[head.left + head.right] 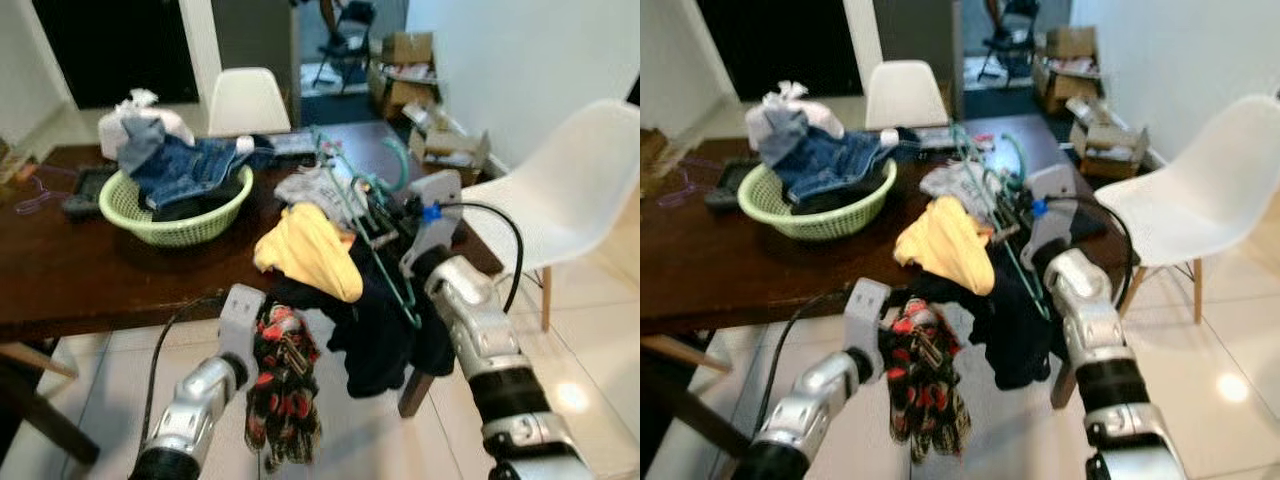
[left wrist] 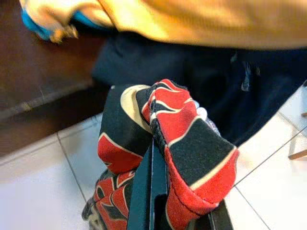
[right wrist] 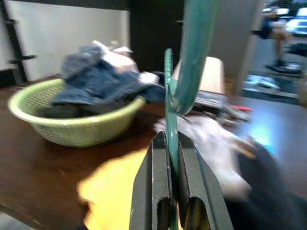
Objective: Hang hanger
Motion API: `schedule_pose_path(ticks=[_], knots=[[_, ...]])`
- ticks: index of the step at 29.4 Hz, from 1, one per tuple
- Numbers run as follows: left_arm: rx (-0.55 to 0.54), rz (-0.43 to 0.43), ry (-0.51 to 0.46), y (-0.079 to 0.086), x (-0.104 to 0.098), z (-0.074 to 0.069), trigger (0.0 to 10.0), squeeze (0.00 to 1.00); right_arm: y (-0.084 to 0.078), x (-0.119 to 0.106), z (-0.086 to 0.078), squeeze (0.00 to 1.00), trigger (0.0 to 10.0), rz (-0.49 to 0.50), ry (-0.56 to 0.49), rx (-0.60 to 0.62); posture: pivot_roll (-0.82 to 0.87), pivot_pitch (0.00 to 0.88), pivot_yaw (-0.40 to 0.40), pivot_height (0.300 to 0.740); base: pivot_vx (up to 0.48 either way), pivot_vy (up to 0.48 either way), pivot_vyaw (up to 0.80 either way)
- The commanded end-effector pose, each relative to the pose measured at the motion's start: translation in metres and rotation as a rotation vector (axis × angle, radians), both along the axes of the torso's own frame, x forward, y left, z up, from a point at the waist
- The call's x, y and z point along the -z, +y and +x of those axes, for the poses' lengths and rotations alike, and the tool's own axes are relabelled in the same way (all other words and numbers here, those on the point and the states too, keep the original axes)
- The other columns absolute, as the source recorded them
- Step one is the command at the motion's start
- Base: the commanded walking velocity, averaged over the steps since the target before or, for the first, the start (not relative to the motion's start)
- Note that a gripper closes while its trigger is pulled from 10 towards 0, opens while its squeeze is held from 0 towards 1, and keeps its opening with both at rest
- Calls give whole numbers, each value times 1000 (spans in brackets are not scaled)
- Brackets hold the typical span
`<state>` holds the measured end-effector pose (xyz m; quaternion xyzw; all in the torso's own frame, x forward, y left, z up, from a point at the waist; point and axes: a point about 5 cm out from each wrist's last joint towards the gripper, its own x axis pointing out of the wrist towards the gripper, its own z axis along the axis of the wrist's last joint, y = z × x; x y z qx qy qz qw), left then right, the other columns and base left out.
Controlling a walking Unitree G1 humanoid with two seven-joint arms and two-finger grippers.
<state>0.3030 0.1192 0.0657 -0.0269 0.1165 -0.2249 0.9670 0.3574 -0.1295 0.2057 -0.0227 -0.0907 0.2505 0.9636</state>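
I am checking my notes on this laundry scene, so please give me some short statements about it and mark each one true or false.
1. The right end effector is shut on the green hanger. True.
2. The left end effector holds a yellow garment. False: it grips the red and black patterned cloth; the yellow garment lies on the table edge.
3. The green basket holds denim clothing. True.
4. The basket stands on the floor. False: it stands on the dark wooden table.
5. A white chair stands to the robot's right. True.
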Motion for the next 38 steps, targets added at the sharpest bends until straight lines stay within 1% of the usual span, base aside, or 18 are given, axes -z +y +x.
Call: schedule_pose_path(ticks=[1, 6, 7, 10, 13, 16, 18, 20, 23, 26, 27, 30, 31, 33, 34, 35, 36, 38], knots=[[-12, 11, 4, 6, 0, -1, 10000, 0, 13, -2, -1, 0, 10000, 11, 52, -61, 26, 0, -22, 740, 0, 0, 0], [-16, 4, 13, 6, 1, -2, 10000, 0, 27, -6, -3, 0, 10000, 42, 143, -164, 29, 0, -29, 740, 0, 0, 0], [-16, 2, 15, 6, 1, -3, 10000, 0, 40, -14, -4, 0, 10000, 92, 188, -241, 31, 0, -33, 740, 0, 0, 0], [-14, 0, 15, 5, 1, -4, 10000, 0, 47, -19, -2, 0, 10000, 107, 201, -250, 32, 0, -35, 740, 0, 0, 0], [-11, -1, 14, 5, 1, -5, 10000, 0, 58, -12, 10, 0, 10000, 103, 250, -167, 45, 0, -38, 740, 0, 0, 0], [-9, 1, 12, 4, 0, -6, 10000, 0, 60, -8, 15, 0, 10000, 97, 268, -115, 48, 0, -39, 740, 0, 0, 0], [-10, 1, 9, 4, 0, -10, 10000, 0, 56, 5, 28, 0, 10000, 39, 299, 41, 76, 0, -48, 740, 0, 0, 0], [-11, 1, 7, 3, 0, -12, 10000, 0, 52, 12, 35, 0, 10000, -6, 303, 135, 78, 0, -49, 740, 0, 0, 0], [-12, 0, 5, 3, 0, -15, 10000, 0, 50, 12, 38, 0, 10000, 40, 338, 174, 91, 0, -56, 740, 0, 0, 0], [-15, -6, 6, 3, -1, -18, 10000, 0, 46, 13, 42, 0, 10000, 46, 352, 252, 100, 6, -62, 740, 0, 0, 0], [-15, -12, 7, 2, -1, -21, 10000, 0, 40, 17, 45, 0, 10000, 57, 364, 318, 113, 22, -67, 740, 0, 0, 0], [-15, -14, 7, 1, -2, -24, 10000, 0, 39, 19, 46, 0, 10000, 90, 374, 327, 122, 33, -69, 740, 0, 0, 0], [-15, -16, 8, 1, -2, -25, 10000, 0, 39, 21, 47, 0, 10000, 123, 381, 329, 122, 33, -69, 740, 0, 0, 0], [-14, -21, 8, -1, -4, -28, 10000, 0, 41, 26, 47, 0, 10000, 266, 410, 300, 134, 47, -73, 740, 0, 0, 0], [-14, -24, 8, -1, -4, -29, 10000, 0, 41, 27, 47, 0, 10000, 295, 415, 291, 142, 55, -75, 740, 0, 0, 0], [-13, -25, 8, -1, -5, -30, 10000, 0, 42, 28, 47, 90, 10000, 312, 416, 276, 143, 57, -76, 740, 0, 0, 0], [-13, -26, 8, -1, -5, -31, 10000, 0, 43, 29, 47, 702, 10000, 313, 415, 267, 143, 57, -76, 740, 0, 0, 0], [-13, -26, 8, -1, -5, -31, 10000, 0, 43, 29, 47, 702, 10000, 313, 415, 267, 143, 57, -76, 740, 0, 0, 0]])
